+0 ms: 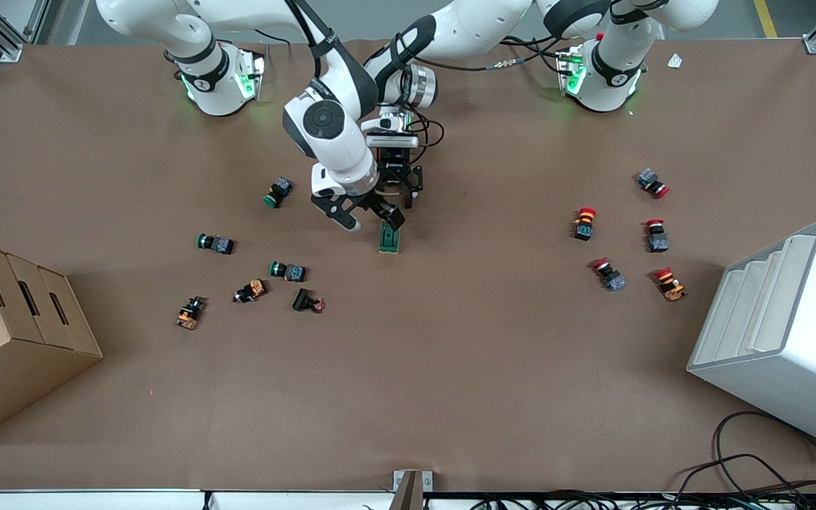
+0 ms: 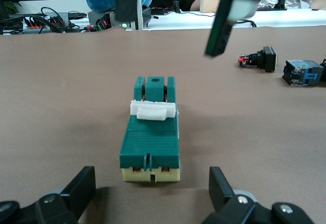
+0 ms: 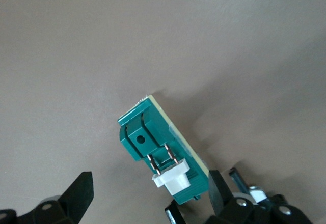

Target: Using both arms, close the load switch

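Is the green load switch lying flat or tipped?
Flat. The green rectangular load switch rests base-down on the brown table, white lever on top; both open pincers hover by it, not gripping.

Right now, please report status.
Both grippers, left and right, open over load switch. Switch flat on table, white lever visible. Nothing in the way.
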Motion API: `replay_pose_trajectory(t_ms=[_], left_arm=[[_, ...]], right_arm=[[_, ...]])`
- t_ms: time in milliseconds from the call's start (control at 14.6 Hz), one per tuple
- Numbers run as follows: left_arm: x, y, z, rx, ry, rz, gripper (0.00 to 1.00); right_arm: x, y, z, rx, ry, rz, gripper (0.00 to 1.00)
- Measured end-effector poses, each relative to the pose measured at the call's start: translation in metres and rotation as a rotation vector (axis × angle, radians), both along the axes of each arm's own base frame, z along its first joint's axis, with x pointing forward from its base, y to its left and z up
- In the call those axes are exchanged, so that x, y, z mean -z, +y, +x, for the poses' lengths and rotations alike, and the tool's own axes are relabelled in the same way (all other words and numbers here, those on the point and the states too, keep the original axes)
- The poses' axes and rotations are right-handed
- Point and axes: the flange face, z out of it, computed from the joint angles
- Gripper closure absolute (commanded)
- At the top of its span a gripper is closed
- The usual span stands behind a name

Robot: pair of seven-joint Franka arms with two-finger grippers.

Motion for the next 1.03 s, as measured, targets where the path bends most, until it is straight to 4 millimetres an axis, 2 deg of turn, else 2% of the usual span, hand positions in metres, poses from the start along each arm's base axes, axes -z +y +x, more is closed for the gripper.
replay_pose_trajectory(t_ms=[616, 1026], left_arm=[[0.002, 0.000, -0.001, -0.002, -0.014, 0.004, 0.01], [0.002, 0.000, -0.001, -0.002, -0.015, 0.005, 0.01]], right_arm=[[0.049, 0.022, -0.032, 0.038, -0.044, 0.039, 0.00], [0.045, 0.028, -0.028, 0.086, -0.055, 0.066, 0.00]])
